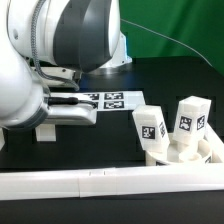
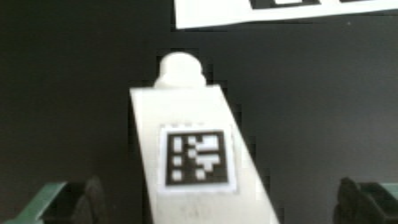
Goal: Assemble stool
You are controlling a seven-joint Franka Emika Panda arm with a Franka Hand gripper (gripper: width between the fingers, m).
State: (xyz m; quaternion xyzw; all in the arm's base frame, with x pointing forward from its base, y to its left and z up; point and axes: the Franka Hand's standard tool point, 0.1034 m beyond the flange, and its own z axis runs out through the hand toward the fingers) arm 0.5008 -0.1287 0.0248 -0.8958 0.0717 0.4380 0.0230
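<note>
Two dark fingertips (image 2: 63,200) are all I see of my hand (image 2: 217,203), cropped at the frame edge. It's wide open, gripping nothing. Between them, touching neither: white blocky plastic stool leg (image 2: 192,120), rounded peg end, blurry black-and-white square tag, flat on the matte black table (image 2: 71,100). White round plastic seat disc (image 1: 205,150) sits at the exterior view's right, with two tagged legs (image 1: 150,128) standing on it.
</note>
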